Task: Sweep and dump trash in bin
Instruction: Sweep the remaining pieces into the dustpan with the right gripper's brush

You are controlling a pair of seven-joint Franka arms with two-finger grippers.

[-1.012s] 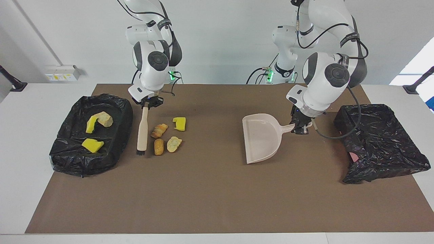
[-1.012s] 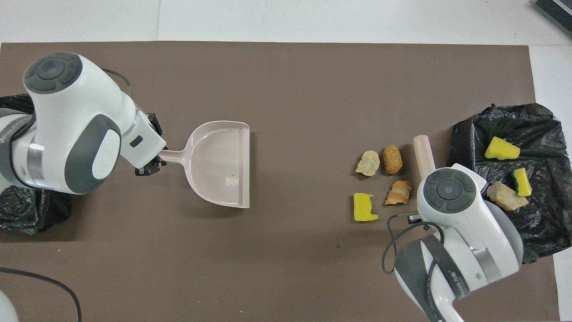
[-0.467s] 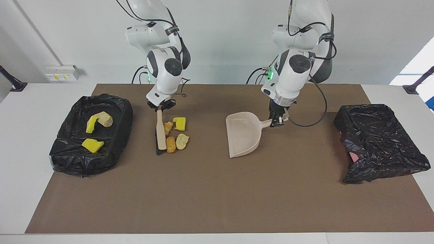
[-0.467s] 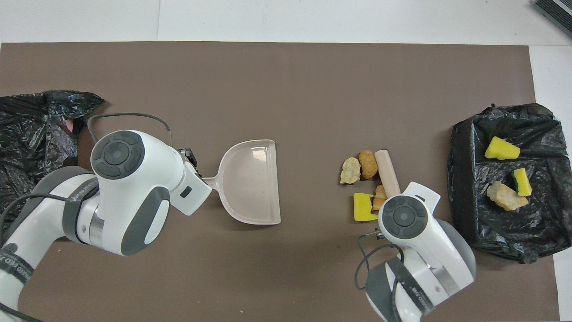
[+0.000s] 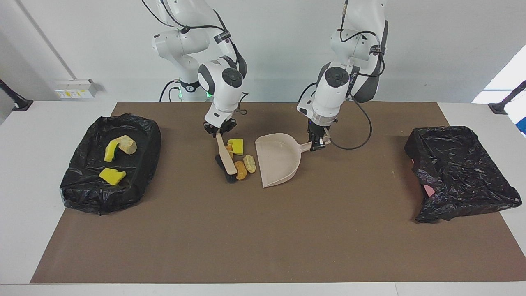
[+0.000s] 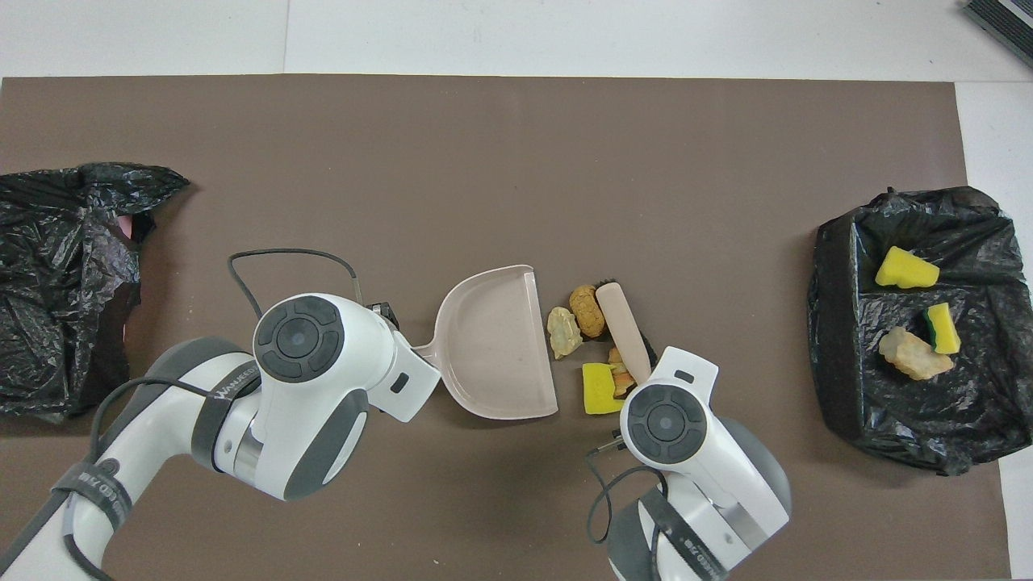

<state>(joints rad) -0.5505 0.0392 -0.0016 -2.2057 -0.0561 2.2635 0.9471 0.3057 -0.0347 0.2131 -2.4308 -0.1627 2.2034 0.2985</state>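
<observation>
In the facing view the right claw (image 5: 220, 132) grips the brush (image 5: 227, 158) and the left claw (image 5: 316, 144) grips the dustpan (image 5: 276, 161), four scraps (image 5: 242, 160) between them on the surface; overhead, those scraps (image 6: 587, 343) look light, soft and crumbly, better pushed than pinched.

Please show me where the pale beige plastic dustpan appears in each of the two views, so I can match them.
Facing view: the pale beige plastic dustpan lies near the picture's middle, on the brown mat.
Overhead view: the dustpan lies just below the picture's middle.
Shared landmark: the yellow sponge chunk beside the dustpan's open edge, toward the right arm's end.
</observation>
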